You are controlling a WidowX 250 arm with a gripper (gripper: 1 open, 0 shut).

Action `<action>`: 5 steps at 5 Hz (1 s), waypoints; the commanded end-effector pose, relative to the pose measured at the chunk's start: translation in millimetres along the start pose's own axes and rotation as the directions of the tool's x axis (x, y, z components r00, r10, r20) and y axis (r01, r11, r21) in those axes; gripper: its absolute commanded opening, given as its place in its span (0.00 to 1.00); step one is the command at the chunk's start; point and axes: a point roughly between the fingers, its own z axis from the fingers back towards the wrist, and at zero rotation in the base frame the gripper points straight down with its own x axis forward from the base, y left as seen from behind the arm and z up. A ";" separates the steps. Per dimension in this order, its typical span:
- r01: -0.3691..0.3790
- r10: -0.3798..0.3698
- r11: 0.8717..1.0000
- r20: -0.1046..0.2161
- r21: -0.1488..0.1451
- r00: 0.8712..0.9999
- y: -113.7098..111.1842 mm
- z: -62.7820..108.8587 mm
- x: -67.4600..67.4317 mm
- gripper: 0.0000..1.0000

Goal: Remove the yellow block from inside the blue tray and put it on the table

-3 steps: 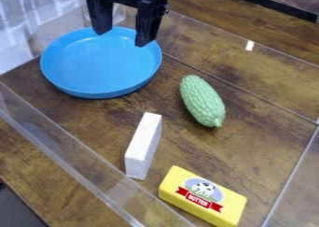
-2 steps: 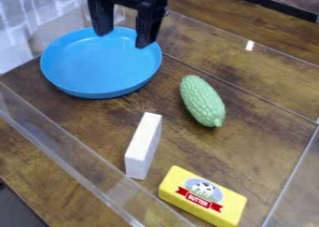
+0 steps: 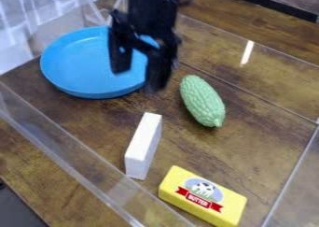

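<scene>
The flat yellow rectangular block [image 3: 202,195] lies on the dark wood-grain table [image 3: 268,100], well apart from the round blue plastic tray [image 3: 77,64]; the blurred black gripper [image 3: 141,64], seemingly over the tray's rim, has its 2 fingers spread and empty.

Bright-blue tray [image 3: 69,63], yellow block [image 3: 202,195] with red-and-white label, seemingly bumpy green vegetable [image 3: 202,101], white block [image 3: 144,145].

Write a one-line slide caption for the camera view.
Open gripper above blue tray; yellow block on table.

Clear plastic walls [image 3: 75,179] around wood surface; light glare [image 3: 248,51] on far panel.
</scene>
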 end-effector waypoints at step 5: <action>0.732 -0.738 0.672 0.018 0.111 0.675 -67.5 -61.0 27.9 1.00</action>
